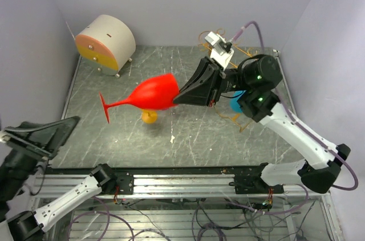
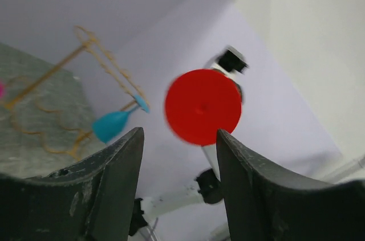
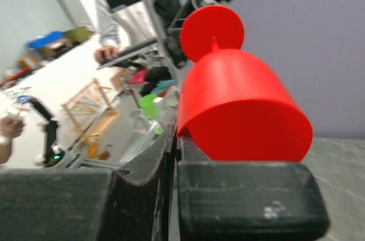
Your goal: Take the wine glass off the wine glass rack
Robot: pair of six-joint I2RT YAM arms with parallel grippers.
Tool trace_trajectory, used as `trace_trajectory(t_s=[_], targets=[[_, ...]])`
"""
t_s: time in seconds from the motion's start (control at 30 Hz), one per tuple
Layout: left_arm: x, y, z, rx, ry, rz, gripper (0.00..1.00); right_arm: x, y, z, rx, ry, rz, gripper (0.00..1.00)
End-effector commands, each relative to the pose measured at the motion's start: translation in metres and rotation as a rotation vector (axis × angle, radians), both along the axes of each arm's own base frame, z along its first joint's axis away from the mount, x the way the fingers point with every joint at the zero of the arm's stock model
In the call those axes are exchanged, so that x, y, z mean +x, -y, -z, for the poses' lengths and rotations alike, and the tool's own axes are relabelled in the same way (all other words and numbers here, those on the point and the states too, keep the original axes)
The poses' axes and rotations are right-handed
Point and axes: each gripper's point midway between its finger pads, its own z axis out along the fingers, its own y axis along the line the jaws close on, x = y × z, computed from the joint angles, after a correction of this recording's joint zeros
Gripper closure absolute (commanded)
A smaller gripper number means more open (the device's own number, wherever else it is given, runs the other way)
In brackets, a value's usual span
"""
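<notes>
A red wine glass (image 1: 151,94) hangs level above the table, its foot pointing left. My right gripper (image 1: 178,97) is shut on the rim of its bowl; in the right wrist view the jaws (image 3: 175,138) pinch the red bowl wall (image 3: 245,104). The gold wire wine glass rack (image 1: 204,39) stands at the back right, mostly hidden behind the right arm. My left gripper (image 1: 65,130) is at the far left, open and holding nothing. In the left wrist view the glass's round foot (image 2: 202,107) shows ahead of its spread jaws (image 2: 179,133), apart from them.
A blue glass (image 1: 236,104) hangs on the rack (image 2: 102,58), also seen as blue glass (image 2: 111,124). A yellow object (image 1: 149,117) lies on the table below the red glass. A round cream-and-orange drawer box (image 1: 105,41) stands at the back left.
</notes>
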Motion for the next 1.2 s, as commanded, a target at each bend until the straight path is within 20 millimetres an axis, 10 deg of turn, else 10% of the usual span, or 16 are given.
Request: trace_trajectory(t_s=[0.0, 0.37, 0.73, 1.17], targets=[[0.026, -0.06, 0.064, 0.222, -0.263, -0.342, 0.37, 0.031, -0.002, 0.028, -0.238, 0.03, 0.239, 1.0], [0.084, -0.01, 0.109, 0.834, -0.471, -0.376, 0.44, 0.098, -0.009, 0.176, -1.049, 0.06, 0.748, 1.0], [0.093, -0.002, 0.12, 0.826, -0.45, -0.381, 0.45, 0.087, 0.001, 0.233, -1.253, 0.109, 0.742, 1.0], [0.079, -0.02, 0.122, 0.775, -0.458, -0.401, 0.45, 0.067, -0.074, 0.286, -1.316, 0.207, 0.606, 1.0]])
